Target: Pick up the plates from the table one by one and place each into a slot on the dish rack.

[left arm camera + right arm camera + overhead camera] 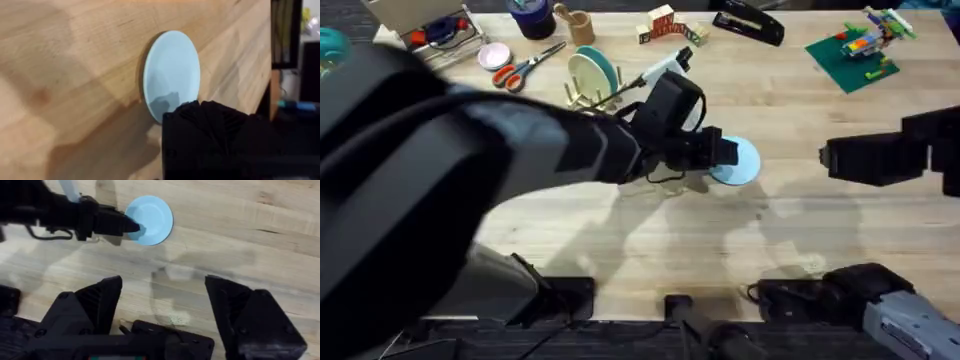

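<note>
up close, big and dark, the left arm point(440, 170) reaches out over the table point(620, 250), and its left gripper point(725, 152) has its tips right on the near edge of the light blue plate point(740, 162). from the left wrist view the black fingers point(200, 112) cover the bottom rim of that plate, but i cannot tell if they are pinching it yet or only touching it.

the blue plate lies flat on the wood, right at the tip of the left gripper. behind that gripper and a bit to its left stands the dish rack point(588, 97), with the pale yellow plate point(588, 72) already standing up in it and a darker teal plate point(605, 68) just behind.

to do this step well, i think the fingers should get one tip under the rim and one on top, squeeze firmly, then lift slowly so the thin plate does not slip. after that, tip it up on its edge and lower it into an empty slot beside the yellow one.

the right gripper point(162, 305) hangs well off to the side with its fingers spread wide, holding nothing.

count: two arms, one rack, one blue plate on the table, one yellow plate in the rack, one teal plate.
</note>
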You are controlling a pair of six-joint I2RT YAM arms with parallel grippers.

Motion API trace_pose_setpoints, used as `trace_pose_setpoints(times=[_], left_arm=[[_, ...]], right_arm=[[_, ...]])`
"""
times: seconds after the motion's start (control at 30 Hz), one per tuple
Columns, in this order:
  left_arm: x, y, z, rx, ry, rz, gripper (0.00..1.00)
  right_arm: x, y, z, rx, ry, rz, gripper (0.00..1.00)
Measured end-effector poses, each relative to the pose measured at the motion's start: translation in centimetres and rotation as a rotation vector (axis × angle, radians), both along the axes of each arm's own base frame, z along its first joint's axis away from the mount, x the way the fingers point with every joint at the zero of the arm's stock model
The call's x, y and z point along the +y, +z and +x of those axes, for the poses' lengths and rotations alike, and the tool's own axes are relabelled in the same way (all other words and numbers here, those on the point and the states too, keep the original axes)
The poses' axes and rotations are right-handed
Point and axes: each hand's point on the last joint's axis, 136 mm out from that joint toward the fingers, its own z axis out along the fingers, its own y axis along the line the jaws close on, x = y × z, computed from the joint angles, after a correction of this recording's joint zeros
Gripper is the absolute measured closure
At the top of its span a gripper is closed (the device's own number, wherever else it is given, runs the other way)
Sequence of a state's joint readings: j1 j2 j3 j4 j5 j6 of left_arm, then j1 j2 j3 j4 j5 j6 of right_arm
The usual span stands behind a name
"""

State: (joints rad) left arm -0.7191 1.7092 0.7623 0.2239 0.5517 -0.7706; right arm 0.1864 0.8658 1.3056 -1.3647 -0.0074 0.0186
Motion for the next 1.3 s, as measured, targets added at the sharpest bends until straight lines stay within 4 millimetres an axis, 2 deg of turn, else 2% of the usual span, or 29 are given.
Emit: trace_pose_setpoints(times=[0.13,0.27,0.5,0.57,0.63,0.73,0.77,1.03,1.2,1.3], left_arm=[[0.6,1.9,-0.6,-0.037,0.054,0.049,0.959],[0.4,3.9,-0.9,-0.073,0.081,0.032,0.959],[1.0,5.2,-1.5,-0.071,0.127,0.048,0.959],[2.0,6.3,-1.9,-0.084,0.156,0.063,0.959],[3.0,8.3,-2.0,-0.119,0.194,0.052,0.959],[3.8,11.3,-1.6,-0.171,0.258,-0.003,0.959],[3.9,11.8,-1.6,-0.175,0.271,-0.013,0.959],[3.4,10.7,-2.1,-0.138,0.305,0.009,0.958],[2.8,11.0,-1.6,-0.182,0.318,-0.141,0.957],[3.3,9.6,-2.1,-0.172,0.300,-0.167,0.959]], right_arm=[[0.0,0.0,0.0,0.000,0.000,0.000,0.005],[0.0,0.0,0.0,0.000,0.000,0.000,0.005],[0.0,0.0,0.0,0.000,0.000,0.000,0.005],[0.0,0.0,0.0,0.000,0.000,0.000,0.005],[0.0,0.0,0.0,0.000,0.000,0.000,0.005],[0.0,0.0,0.0,0.000,0.000,0.000,0.005],[0.0,0.0,0.0,0.000,0.000,0.000,0.005],[0.0,0.0,0.0,0.000,0.000,0.000,0.005],[0.0,0.0,0.0,0.000,0.000,0.000,0.006],[0.0,0.0,0.0,0.000,0.000,0.000,0.006]])
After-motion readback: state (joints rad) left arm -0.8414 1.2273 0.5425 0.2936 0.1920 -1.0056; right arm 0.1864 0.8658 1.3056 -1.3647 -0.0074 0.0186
